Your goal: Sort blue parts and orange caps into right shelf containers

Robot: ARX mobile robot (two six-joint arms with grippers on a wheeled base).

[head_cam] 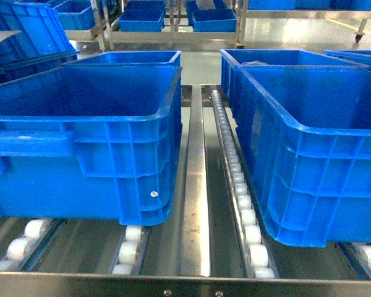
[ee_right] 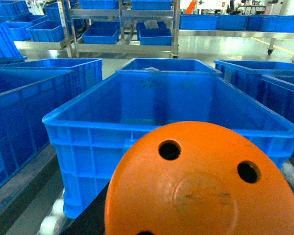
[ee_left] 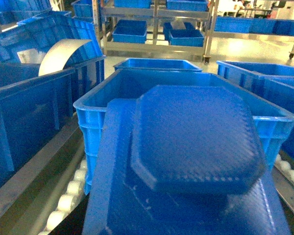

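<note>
Orange cap (ee_right: pixel 203 183) fills right wrist view | blue part (ee_left: pixel 196 139) fills left | fingers' state: cannot tell

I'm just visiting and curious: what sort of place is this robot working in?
Most likely a factory or warehouse parts-sorting area. Large blue crates sit on a metal roller rack, and more metal shelving stacked with the same crates stands across a shiny floor behind.

Matte black sliver of right wrist housing (ee_right: pixel 85 223) along the lower edge, plain, featureless, details unclear
</note>
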